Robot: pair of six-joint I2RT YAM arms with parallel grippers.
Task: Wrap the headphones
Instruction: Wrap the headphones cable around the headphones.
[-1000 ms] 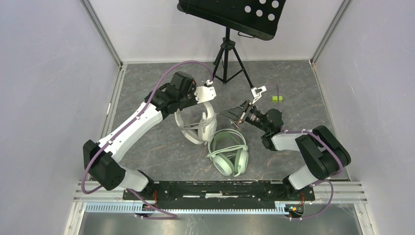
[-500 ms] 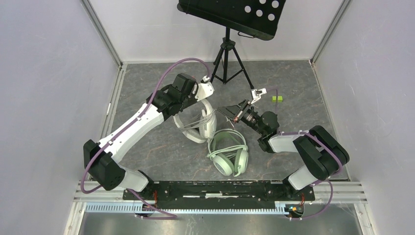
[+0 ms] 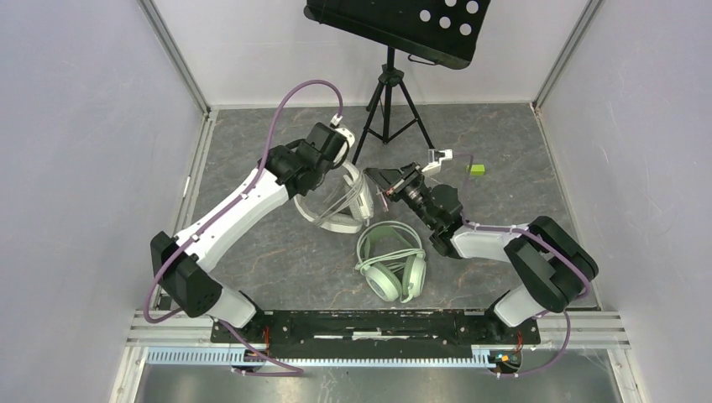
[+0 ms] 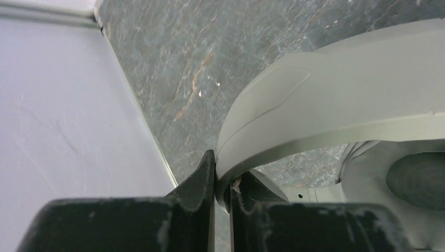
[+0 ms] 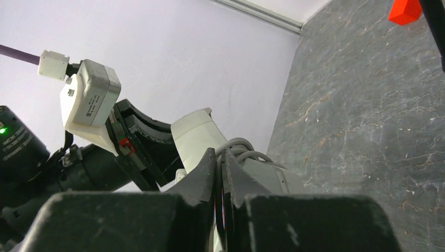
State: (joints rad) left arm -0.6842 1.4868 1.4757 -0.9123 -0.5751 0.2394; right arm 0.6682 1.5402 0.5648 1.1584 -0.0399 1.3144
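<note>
The white-grey headphones [image 3: 336, 225] are near the middle of the table [image 3: 294, 269], a bit to the back. The left gripper [image 4: 221, 170] holds them by the headband [image 4: 336, 115]. Its two jaws are squeezed tight on the edge of the band, and the grey table shows under it. One soft earcup [image 4: 414, 178] shows at the side in the left wrist view. The thin pale cable [image 5: 240, 145] lies in a few loops on the headset, right at the tip of the right gripper [image 5: 220, 157]. That gripper's jaws are pressed close together, but I cannot tell if the cable is pinched between them. The two grippers are near each other, one on each side of the headset. The mint-green headphones [image 3: 391, 262] lie flat on the table just in front, and no gripper touches them. Further back stands a black tripod [image 3: 388, 101]. A small green block [image 3: 476, 169] sits on the table to the right.
</note>
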